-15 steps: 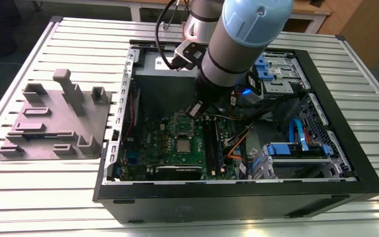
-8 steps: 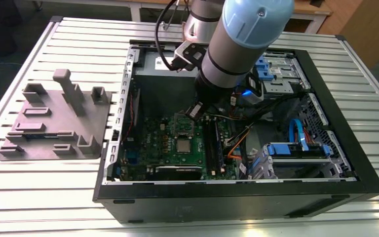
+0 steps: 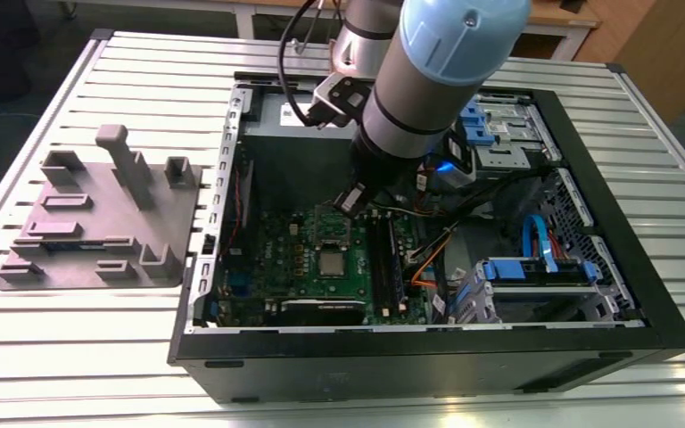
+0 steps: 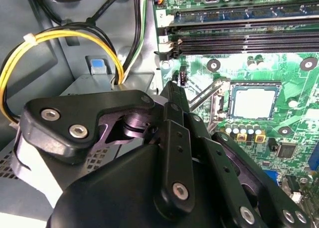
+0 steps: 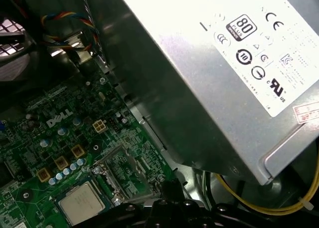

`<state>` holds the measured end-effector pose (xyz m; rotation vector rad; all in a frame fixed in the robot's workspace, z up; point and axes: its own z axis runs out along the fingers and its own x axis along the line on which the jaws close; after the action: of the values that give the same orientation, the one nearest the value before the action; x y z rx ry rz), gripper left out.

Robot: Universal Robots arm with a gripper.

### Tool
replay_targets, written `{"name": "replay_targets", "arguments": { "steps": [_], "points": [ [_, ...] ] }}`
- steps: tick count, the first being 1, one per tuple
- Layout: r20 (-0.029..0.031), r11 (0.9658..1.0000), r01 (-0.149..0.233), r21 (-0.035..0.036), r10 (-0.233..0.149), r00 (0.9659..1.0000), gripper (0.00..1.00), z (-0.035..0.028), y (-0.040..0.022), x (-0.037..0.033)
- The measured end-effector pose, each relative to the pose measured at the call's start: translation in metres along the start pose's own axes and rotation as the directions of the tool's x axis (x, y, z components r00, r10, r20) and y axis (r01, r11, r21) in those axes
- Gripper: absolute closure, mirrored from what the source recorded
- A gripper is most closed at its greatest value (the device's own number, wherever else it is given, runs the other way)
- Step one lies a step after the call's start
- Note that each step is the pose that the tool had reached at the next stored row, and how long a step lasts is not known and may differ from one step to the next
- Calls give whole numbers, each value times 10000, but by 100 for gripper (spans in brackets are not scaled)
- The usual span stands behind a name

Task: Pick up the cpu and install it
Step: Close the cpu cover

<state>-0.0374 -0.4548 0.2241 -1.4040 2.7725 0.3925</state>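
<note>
The cpu (image 3: 333, 264) is a small silver-grey square lying flat in the socket of the green motherboard (image 3: 277, 259) inside the open computer case. Both wrist views show the cpu (image 4: 253, 102) (image 5: 81, 203). A hinged metal socket frame (image 5: 124, 173) stands open beside it. My gripper (image 3: 352, 203) hangs above the board, a short way from the socket on the power supply's side. Its black fingers (image 4: 172, 96) meet at the tip, shut with nothing between them. The gripper (image 5: 169, 187) tip is apart from the cpu.
A grey power supply (image 5: 224, 63) rises close beside the gripper, with yellow cables (image 4: 75, 36) running past. Memory slots (image 4: 239, 38) lie beyond the socket. Blue drive cages (image 3: 533, 267) fill the case's right in the exterior view. A grey holder tray (image 3: 93, 223) stands on the slatted table at the left.
</note>
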Motion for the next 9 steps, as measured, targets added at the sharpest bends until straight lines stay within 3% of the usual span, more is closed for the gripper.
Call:
{"name": "replay_targets", "arguments": {
  "steps": [9],
  "points": [
    [4, 10000, 1, -1, -1, 10000, 89, -54, 40, 13]
  ]
}}
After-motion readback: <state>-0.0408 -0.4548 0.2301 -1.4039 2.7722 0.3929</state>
